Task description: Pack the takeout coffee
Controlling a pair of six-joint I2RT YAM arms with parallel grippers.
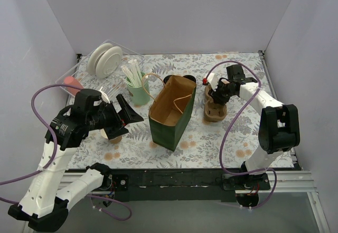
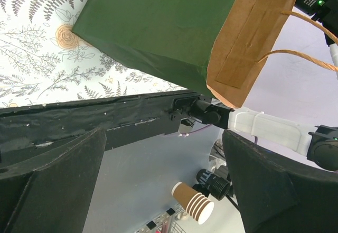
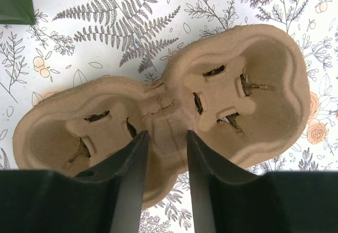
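Note:
My right gripper (image 1: 219, 95) hangs over the brown moulded-pulp cup carrier (image 1: 214, 111). In the right wrist view its fingers (image 3: 132, 180) press on either side of the middle ridge of the carrier (image 3: 248, 85), and both wells are empty. The green paper bag (image 1: 166, 127) stands open at the table's centre. My left gripper (image 1: 129, 119) is held open to the bag's left, with nothing between its fingers (image 2: 47, 185). A kraft-brown cup (image 1: 112, 136), which may be the takeout coffee, shows partly under the left arm with its top hidden. A dark round top (image 1: 168, 78) peeks from behind the bag.
A mint-green cup of white straws (image 1: 138, 93) stands left of the bag. White plates (image 1: 105, 58) sit in a clear rack at the back left. Off the table, a stack of brown cups (image 2: 193, 201) lies below its front edge. The floral table (image 1: 237, 132) has walls on three sides.

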